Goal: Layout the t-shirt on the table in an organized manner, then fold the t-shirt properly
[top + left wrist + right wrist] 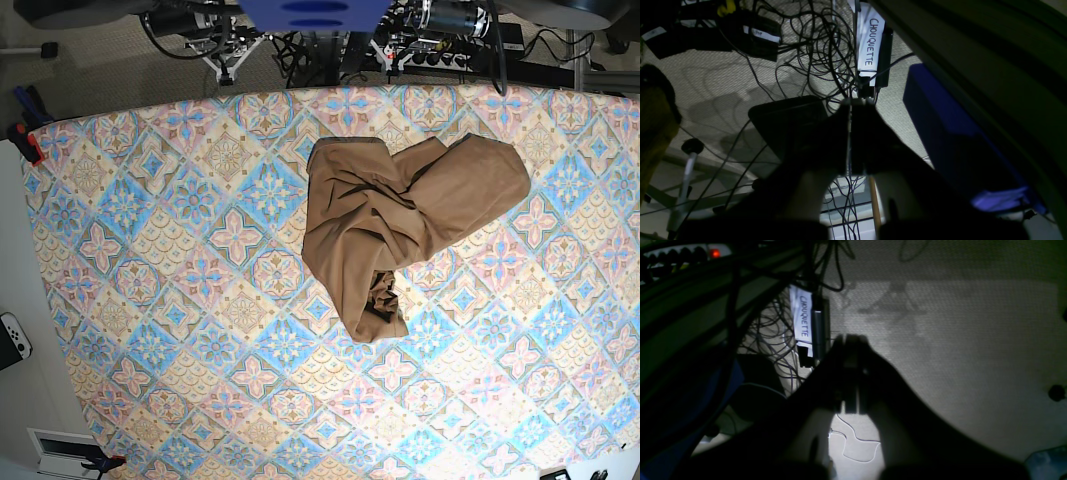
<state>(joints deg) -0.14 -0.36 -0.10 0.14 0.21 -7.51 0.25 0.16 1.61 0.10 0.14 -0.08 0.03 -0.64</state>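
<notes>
T-shirt lies crumpled on the tabletop, in the upper middle-right of the base view, near the far edge. Tan-brown soft fabric, plain, matte, heavily creased with deep folds; bunched, not flat. Outline irregular: a broad lobe spreads toward the upper right, a narrower tongue runs down to a point toward the near side, with a small wrinkled knot of cloth near that lower tip. Long axis roughly diagonal, from upper right to lower middle. Cannot tell neck from hem, nor pick out sleeves or tag. Tabletop cover is flat and smooth, pastel tile print of blue, pink and cream diamond floral medallions. Neither arm reaches over the tabletop in the base view. Left wrist view: left pincer is dark, in silhouette, both halves pressed together with only a thin seam between, clenched on nothing visible. It points down at a pale woven-textured floor with a tangle of thin black cables and a white paper label hand-lettered CHOUQUETTE; a blue boxy thing sits to the side. Right wrist view: right pincer also dark, clenched tight, empty, over the same floor, with the label off to one side and a power strip with a red light at top left.
</notes>
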